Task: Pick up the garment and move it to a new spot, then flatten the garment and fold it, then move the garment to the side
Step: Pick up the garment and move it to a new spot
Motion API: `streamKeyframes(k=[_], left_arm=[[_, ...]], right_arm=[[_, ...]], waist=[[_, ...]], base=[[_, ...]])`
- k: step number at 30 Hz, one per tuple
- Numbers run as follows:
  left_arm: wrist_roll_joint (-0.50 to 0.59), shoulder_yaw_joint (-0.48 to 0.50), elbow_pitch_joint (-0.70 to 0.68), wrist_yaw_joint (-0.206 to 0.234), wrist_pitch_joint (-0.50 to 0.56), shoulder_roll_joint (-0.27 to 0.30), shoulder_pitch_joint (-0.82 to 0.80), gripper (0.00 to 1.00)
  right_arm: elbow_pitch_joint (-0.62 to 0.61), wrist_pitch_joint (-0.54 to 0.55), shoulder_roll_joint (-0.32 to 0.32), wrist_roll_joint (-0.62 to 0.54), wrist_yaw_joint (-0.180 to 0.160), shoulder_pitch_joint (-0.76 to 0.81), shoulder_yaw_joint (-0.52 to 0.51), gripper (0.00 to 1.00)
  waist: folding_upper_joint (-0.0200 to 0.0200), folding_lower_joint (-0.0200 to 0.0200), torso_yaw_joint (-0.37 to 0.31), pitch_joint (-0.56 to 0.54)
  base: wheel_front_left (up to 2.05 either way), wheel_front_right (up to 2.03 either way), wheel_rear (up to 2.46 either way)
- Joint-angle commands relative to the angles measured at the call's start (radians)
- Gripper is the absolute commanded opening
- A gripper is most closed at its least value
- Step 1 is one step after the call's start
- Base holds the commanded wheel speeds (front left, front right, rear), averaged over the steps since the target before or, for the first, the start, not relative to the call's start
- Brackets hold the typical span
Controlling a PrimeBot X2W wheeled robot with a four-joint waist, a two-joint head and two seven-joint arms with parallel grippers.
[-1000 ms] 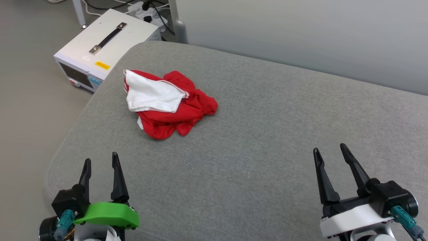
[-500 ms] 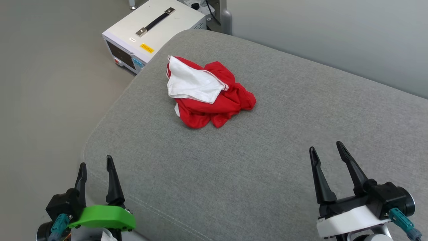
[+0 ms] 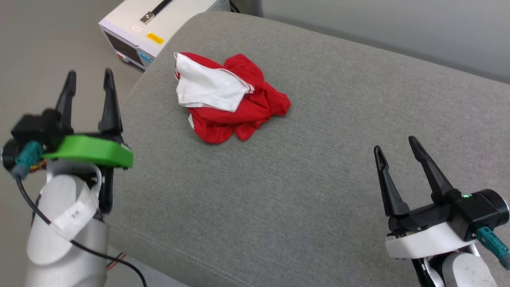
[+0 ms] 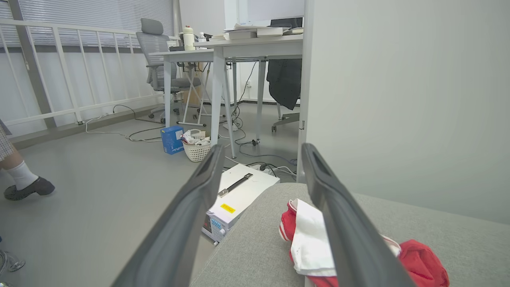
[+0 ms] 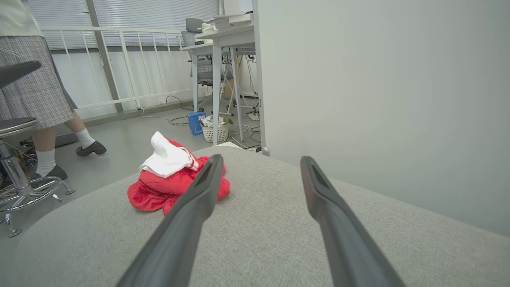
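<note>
Garment lies crumpled in a heap near the far left corner of a grey fabric cushion, a white sleeve spread over the red cloth, well apart from both hands.

Far to the left, a person in a checked skirt, white socks and dark shoes stands on the grey floor beside a stool with a chrome foot ring. Behind runs a white railing under slatted blinds. The left hand hangs over the floor just off the cushion's left edge, its dark fingers spread apart and holding nothing. Beyond it, a white instrument box with a black carry handle and a yellow label sits on the floor against the cushion's far corner.

Further back stand white desks with an office chair and loose cables beneath. By a desk leg, a white woven basket holds crumpled scraps, and a blue carton stands just beside it.

A plain pale partition runs behind the cushion. At the right, the right hand hovers above bare fabric, fingers likewise parted and empty.
</note>
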Motion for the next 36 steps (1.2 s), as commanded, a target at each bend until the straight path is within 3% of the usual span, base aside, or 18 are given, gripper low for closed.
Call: streamKeyframes(k=[1,7,15,21,28,36], left_arm=[[-0.031,-0.02,0.018,-0.005,0.003,0.019,-0.06,1.0],[-0.185,-0.193,0.116,-0.006,0.206,0.143,-0.311,1.0],[-0.441,-0.45,0.211,-0.006,0.712,0.274,-0.543,1.0],[-0.546,-0.614,0.246,-0.006,0.961,0.347,-0.612,1.0],[-0.597,-0.727,0.331,-0.006,1.064,0.381,-0.631,1.0],[-0.604,-0.855,0.438,-0.006,1.084,0.357,-0.594,1.0]], right_arm=[[-0.012,-0.006,-0.01,-0.009,-0.001,-0.023,0.001,1.0],[-0.048,-0.006,-0.032,-0.016,-0.001,-0.071,-0.001,1.0],[-0.084,-0.006,-0.051,-0.024,-0.001,-0.122,0.003,1.0],[-0.09,-0.006,-0.06,-0.026,-0.001,-0.149,-0.003,1.0],[-0.094,-0.006,-0.068,-0.026,-0.001,-0.179,-0.009,1.0],[-0.09,-0.006,-0.068,-0.027,-0.001,-0.201,-0.012,1.0]], waist=[[0.0,0.0,-0.064,0.068],[0.0,0.0,-0.117,0.138],[0.0,0.0,-0.174,0.228],[0.0,0.0,-0.214,0.288],[0.0,0.0,-0.257,0.35],[0.0,0.0,-0.277,0.389]], base=[[0.0,0.0,0.0],[0.0,0.0,0.0],[0.0,0.0,0.0],[0.0,0.0,0.0],[0.0,0.0,0.0],[0.0,0.0,0.0]])
